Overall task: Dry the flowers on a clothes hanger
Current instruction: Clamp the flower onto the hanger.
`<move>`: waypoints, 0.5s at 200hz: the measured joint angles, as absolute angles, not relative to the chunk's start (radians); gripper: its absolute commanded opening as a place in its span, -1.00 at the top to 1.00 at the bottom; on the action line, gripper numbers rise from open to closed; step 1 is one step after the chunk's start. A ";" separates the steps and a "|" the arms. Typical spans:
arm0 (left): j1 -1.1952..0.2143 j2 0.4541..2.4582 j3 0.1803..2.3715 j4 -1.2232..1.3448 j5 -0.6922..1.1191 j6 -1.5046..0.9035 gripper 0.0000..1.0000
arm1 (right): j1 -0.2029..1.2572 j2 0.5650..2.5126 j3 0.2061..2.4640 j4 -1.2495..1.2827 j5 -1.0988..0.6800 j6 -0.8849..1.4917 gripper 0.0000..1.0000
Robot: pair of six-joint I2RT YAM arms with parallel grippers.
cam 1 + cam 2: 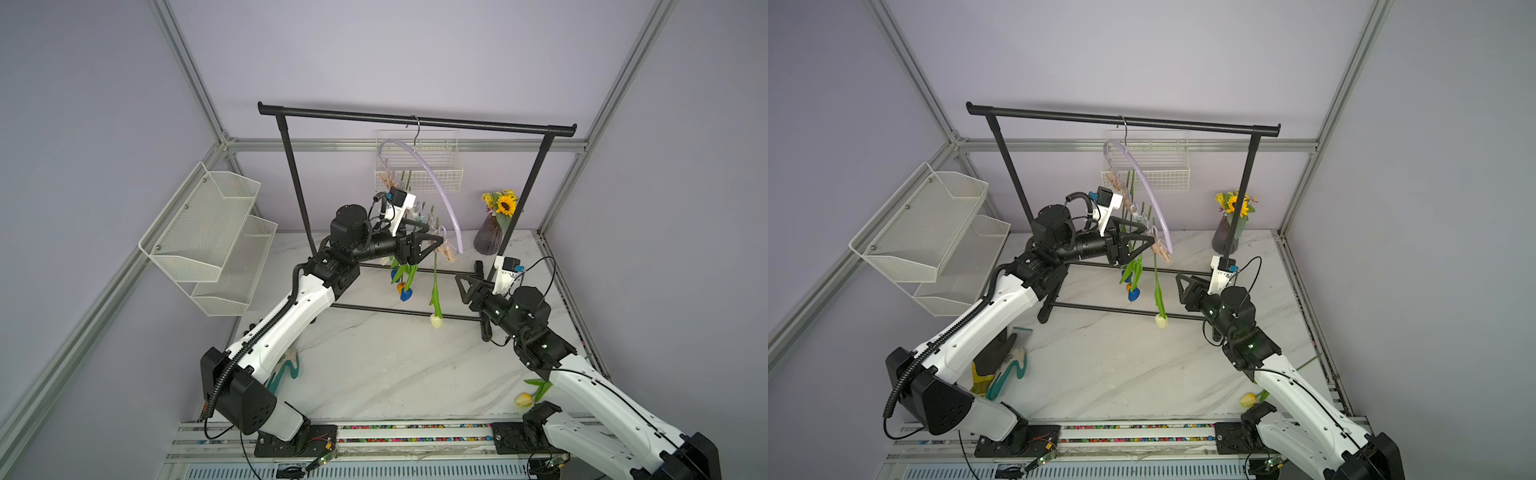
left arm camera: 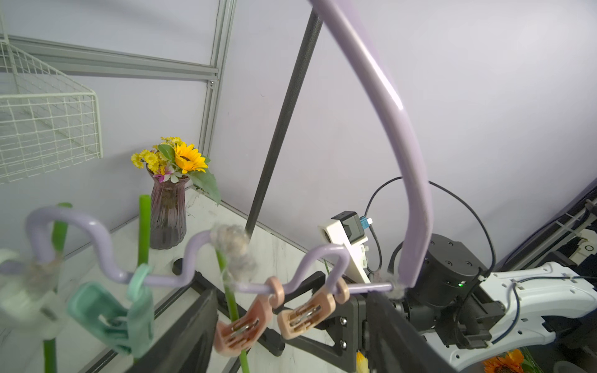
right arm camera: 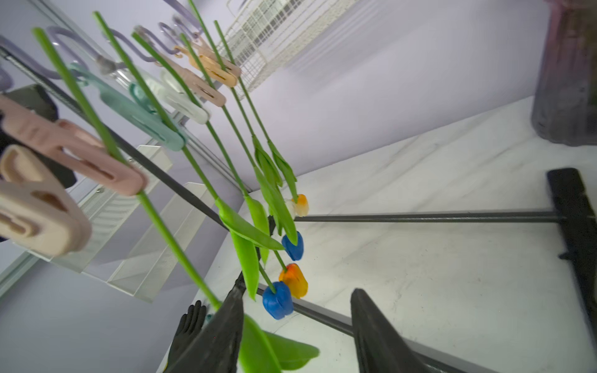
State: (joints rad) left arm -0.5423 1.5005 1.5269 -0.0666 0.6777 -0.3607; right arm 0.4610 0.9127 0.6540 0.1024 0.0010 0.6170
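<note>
The lilac clothes hanger (image 1: 432, 178) (image 1: 1152, 183) (image 2: 387, 97) hangs by its wire hook from the black rail. Several flowers (image 3: 284, 298) hang head down from its clothespins. The outermost stem carries a white head (image 1: 436, 320) (image 1: 1160, 321) and sits in a pink clothespin (image 2: 239, 329). Beside that pin hangs a peach one (image 2: 307, 315) with nothing in it. My left gripper (image 1: 436, 233) (image 1: 1148, 233) (image 2: 289, 300) is open, its jaws wide on either side of these two pins. My right gripper (image 1: 467, 271) (image 1: 1187, 276) (image 3: 298, 292) is open to the right of the white-headed stem, whose leaf hangs clear of the fingers. One yellow tulip (image 1: 524, 400) lies on the table.
The black garment rack (image 1: 415, 120) stands across the back, its base bars on the marble table (image 1: 374, 365). A white wire basket (image 1: 440, 174) hangs on the back wall and a mesh shelf (image 1: 208, 232) on the left wall. A sunflower vase (image 1: 490, 237) stands back right. A glove (image 1: 1000, 370) lies by the left arm.
</note>
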 measured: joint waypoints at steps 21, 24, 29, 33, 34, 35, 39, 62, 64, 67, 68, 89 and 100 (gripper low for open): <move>-0.537 1.487 1.497 -0.095 0.669 -0.347 -0.51 | 0.461 0.879 0.654 -0.015 0.095 0.639 -0.19; -0.537 1.483 1.491 -0.100 0.666 -0.343 -0.51 | 0.461 0.873 0.654 -0.032 0.112 0.644 -0.19; -0.537 1.480 1.485 -0.107 0.665 -0.338 -0.52 | 0.461 0.863 0.654 -0.062 0.139 0.649 -0.19; -0.536 1.476 1.479 -0.114 0.663 -0.332 -0.52 | 0.461 0.855 0.654 -0.083 0.159 0.654 -0.20; -0.536 1.476 1.478 -0.115 0.662 -0.331 -0.52 | 0.461 0.854 0.654 -0.087 0.164 0.654 -0.19; -0.536 1.474 1.476 -0.118 0.662 -0.329 -0.53 | 0.461 0.852 0.654 -0.092 0.168 0.655 -0.19; -0.535 1.471 1.472 -0.125 0.659 -0.325 -0.53 | 0.461 0.842 0.654 -0.118 0.190 0.661 -0.20; -0.532 1.449 1.440 -0.166 0.646 -0.291 -0.56 | 0.461 0.800 0.652 -0.234 0.307 0.695 -0.32; -0.532 1.446 1.436 -0.171 0.645 -0.288 -0.56 | 0.461 0.797 0.652 -0.245 0.319 0.701 -0.33; -0.531 1.442 1.430 -0.176 0.642 -0.283 -0.56 | 0.461 0.793 0.652 -0.260 0.335 0.705 -0.35; -0.531 1.440 1.428 -0.178 0.642 -0.282 -0.56 | 0.461 0.793 0.652 -0.263 0.339 0.705 -0.35; -0.529 1.401 1.384 -0.222 0.625 -0.252 -0.59 | 0.457 0.788 0.648 -0.364 0.439 0.763 -0.35; -0.527 1.383 1.366 -0.239 0.619 -0.239 -0.59 | 0.447 0.798 0.646 -0.415 0.473 0.793 -0.35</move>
State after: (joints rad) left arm -0.5270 1.3827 1.3659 -0.2386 0.6193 -0.2394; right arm 0.4473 0.7979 0.6456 -0.4152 0.4728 0.7929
